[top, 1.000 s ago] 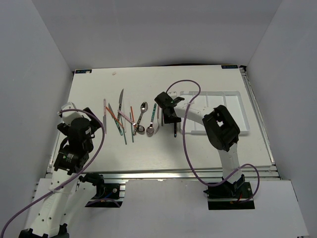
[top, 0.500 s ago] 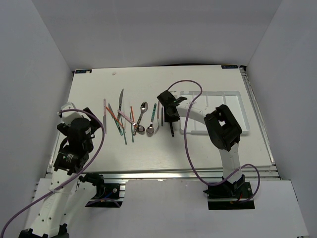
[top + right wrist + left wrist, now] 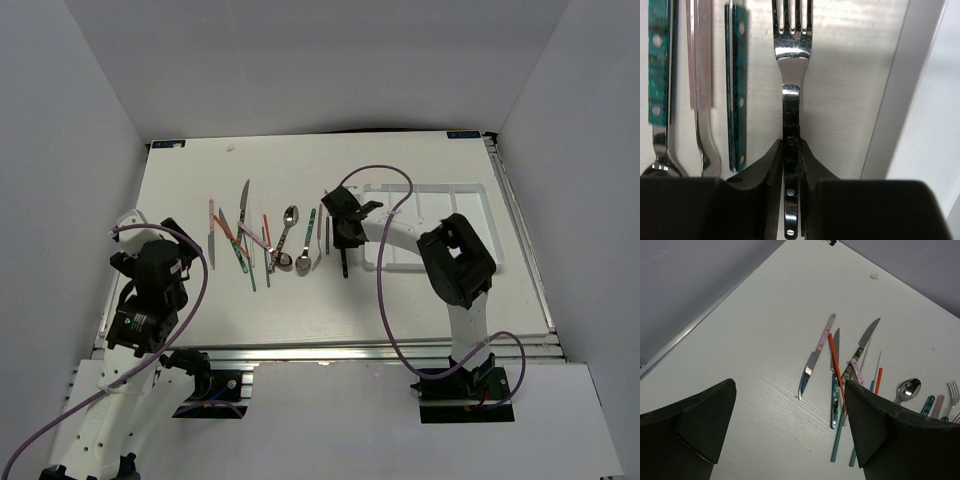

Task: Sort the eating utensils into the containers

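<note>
A fork with a dark handle (image 3: 791,75) lies on the table just left of the white tray's rim (image 3: 900,90). My right gripper (image 3: 791,145) is shut on its handle, both fingers pressed against it, tines pointing away. From above, the right gripper (image 3: 346,232) sits between the utensil row and the tray (image 3: 470,215), with the fork handle (image 3: 345,264) sticking out toward me. The other utensils lie in a loose row: knives (image 3: 812,365), red chopsticks (image 3: 836,365), green chopsticks (image 3: 840,440) and spoons. My left gripper (image 3: 790,390) hangs open above bare table, left of the row.
Beside the gripped fork lie a teal-handled piece (image 3: 737,90), a pink-handled one (image 3: 700,75) and another teal one (image 3: 659,65). The table's left edge (image 3: 685,335) runs near the left gripper. White walls enclose the table on three sides.
The right gripper's fingers have closed onto the dark fork handle, and the gripper has shifted a little to the right. The left arm has drifted slightly left.
</note>
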